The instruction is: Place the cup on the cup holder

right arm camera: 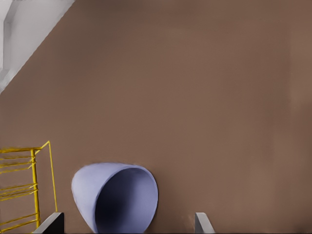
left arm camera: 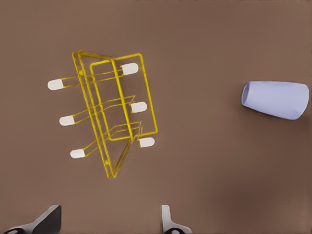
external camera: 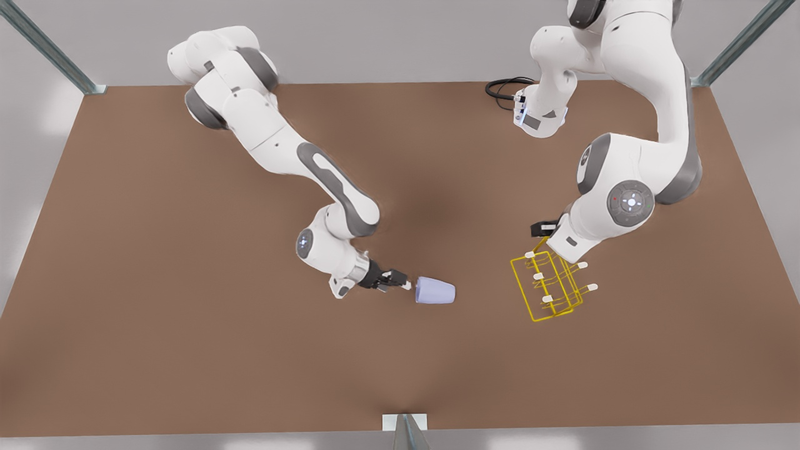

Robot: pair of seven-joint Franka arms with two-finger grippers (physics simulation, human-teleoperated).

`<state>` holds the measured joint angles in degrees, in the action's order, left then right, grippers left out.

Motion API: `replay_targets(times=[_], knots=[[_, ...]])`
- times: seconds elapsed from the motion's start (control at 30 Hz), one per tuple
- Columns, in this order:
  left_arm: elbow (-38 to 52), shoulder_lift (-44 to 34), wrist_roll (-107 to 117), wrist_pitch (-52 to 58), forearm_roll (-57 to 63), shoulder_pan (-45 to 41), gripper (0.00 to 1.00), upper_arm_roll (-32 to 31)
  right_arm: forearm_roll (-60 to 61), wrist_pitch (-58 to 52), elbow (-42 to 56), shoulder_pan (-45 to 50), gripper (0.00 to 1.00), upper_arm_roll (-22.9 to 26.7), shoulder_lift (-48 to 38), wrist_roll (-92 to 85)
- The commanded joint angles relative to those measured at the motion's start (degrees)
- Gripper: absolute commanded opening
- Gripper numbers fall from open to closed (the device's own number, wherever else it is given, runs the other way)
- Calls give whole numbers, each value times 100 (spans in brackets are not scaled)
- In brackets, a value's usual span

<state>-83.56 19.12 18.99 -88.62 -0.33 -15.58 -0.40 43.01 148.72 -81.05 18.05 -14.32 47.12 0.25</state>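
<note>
My right gripper (external camera: 405, 284) gaped beside the toppled cup (external camera: 435, 291); my left gripper (left arm camera: 109, 219) waited unclenched above the cup holder (external camera: 549, 286); a nudge might roll it

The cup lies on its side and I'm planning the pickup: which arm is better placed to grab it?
Probably the right. The right gripper is open beside the cup, whose open mouth faces its wrist camera. The left gripper, also open, hovers over the cup holder, farther from the cup.

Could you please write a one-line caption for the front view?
Right gripper open beside the tipped cup; left gripper above the yellow cup holder.
</note>
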Motion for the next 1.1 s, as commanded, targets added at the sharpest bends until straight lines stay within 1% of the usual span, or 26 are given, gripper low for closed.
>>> replay_targets(times=[0.0, 0.03, 0.07, 0.1, 0.13, 0.17, 0.2, 0.27, 0.33, 0.4, 0.47, 0.53, 0.67, 0.7, 0.73, 0.83, 0.9, 1.07], knots=[[-11, 48, 3322, -726, -11, -165, 100, 5, -2093, -6095, 1054, -1110, 100, 105, -300, -560], [-11, 170, 3646, -735, 7, -252, 100, -4, -2621, -7785, 1723, -1102, 100, 632, -309, -1352], [24, 504, 4604, -902, -19, -349, 100, -13, -3184, -8473, 2321, -558, 100, 1457, -344, -1326], [419, 1031, 5588, -1069, -19, -639, 100, -4, -3527, -8438, 2340, -179, 100, 2012, -896, -704], [1166, 1673, 6880, -1087, -19, -692, 100, -4, -3948, -8438, 2261, -117, 100, 1995, -1687, 395], [1404, 2086, 7900, -1508, -11, -894, 100, -4, -4151, -8438, 1831, -47, 100, 1977, -2575, 862], [1404, 2253, 8708, -1948, -11, -982, 100, -4, -4143, -8438, 1242, -56, 100, 1977, -3278, 1064], [1404, 2465, 10124, -2563, -11, -1052, 100, -4, -4116, -7929, 231, -91, 100, 1969, -4035, 1135], [1404, 2588, 11811, -3293, -19, -1017, 100, -4, -4107, -7796, 107, -99, 100, 1969, -4062, 1056], [1395, 2728, 13332, -3741, -19, -1008, 100, -4, -4107, -7805, 186, -108, 100, 1969, -3983, 1117], [1422, 2886, 13693, -4022, -28, -1035, 100, -13, -4125, -7796, 204, -179, 100, 1969, -3623, 1152], [1641, 3088, 13772, -4049, -37, -1052, 100, -82, -4151, -7788, 230, -170, 100, 1977, -3499, 1143], [1642, 3141, 13860, -4067, -19, -1052, 100, -127, -4213, -7761, 283, -222, 100, 2013, -3420, 1135], [1624, 3176, 13746, -4067, -19, -1061, 100, -127, -4151, -7533, 204, -688, 100, 1785, -3464, 1108], [1545, 3176, 13176, -4032, -2, -1061, 100, -294, -4160, -7524, 151, -856, 100, 1635, -3517, 1126], [1308, 3212, 12322, -3645, 7, -1105, 100, -505, -4178, -7172, -543, -899, 100, 1599, -3860, 1135], [1299, 3212, 12243, -3592, 7, -1096, 100, -531, -4204, -7216, -324, -829, 100, 1608, -3816, 1135], [1141, 3273, 12102, -3609, 7, -1105, 100, -549, -4213, -7216, -297, -820, 100, 1599, -3798, 1117]])
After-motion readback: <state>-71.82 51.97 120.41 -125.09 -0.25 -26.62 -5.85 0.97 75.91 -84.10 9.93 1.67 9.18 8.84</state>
